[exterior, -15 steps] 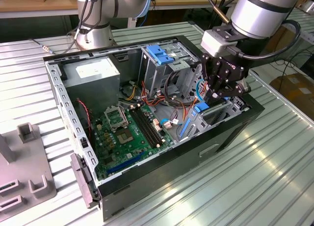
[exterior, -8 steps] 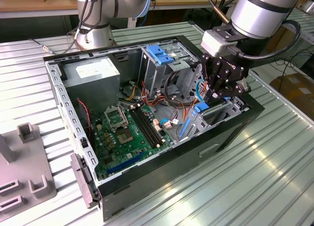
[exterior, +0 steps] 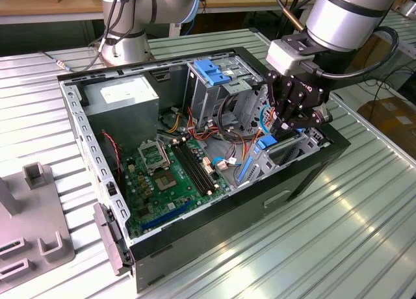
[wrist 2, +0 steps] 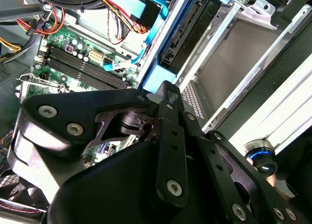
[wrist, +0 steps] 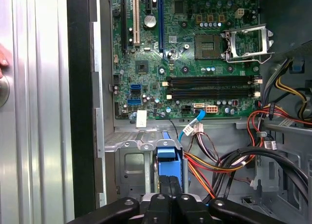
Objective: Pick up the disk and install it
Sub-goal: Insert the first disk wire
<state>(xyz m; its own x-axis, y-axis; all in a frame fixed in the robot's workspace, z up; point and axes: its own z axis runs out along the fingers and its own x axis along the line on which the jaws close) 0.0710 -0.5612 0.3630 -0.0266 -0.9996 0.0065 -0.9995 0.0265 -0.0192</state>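
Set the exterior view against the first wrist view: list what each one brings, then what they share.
Exterior view: the power-supply box, the blue latch on the drive cage, the grey fixture at the exterior view's left, and the arm's base.
First wrist view: a straight-down look that picks out the round coin cell and a small square chip on the board.
Shared: the slatted table, the motherboard with its CPU socket, and the gripper close over the disk, told by its blue bracket.
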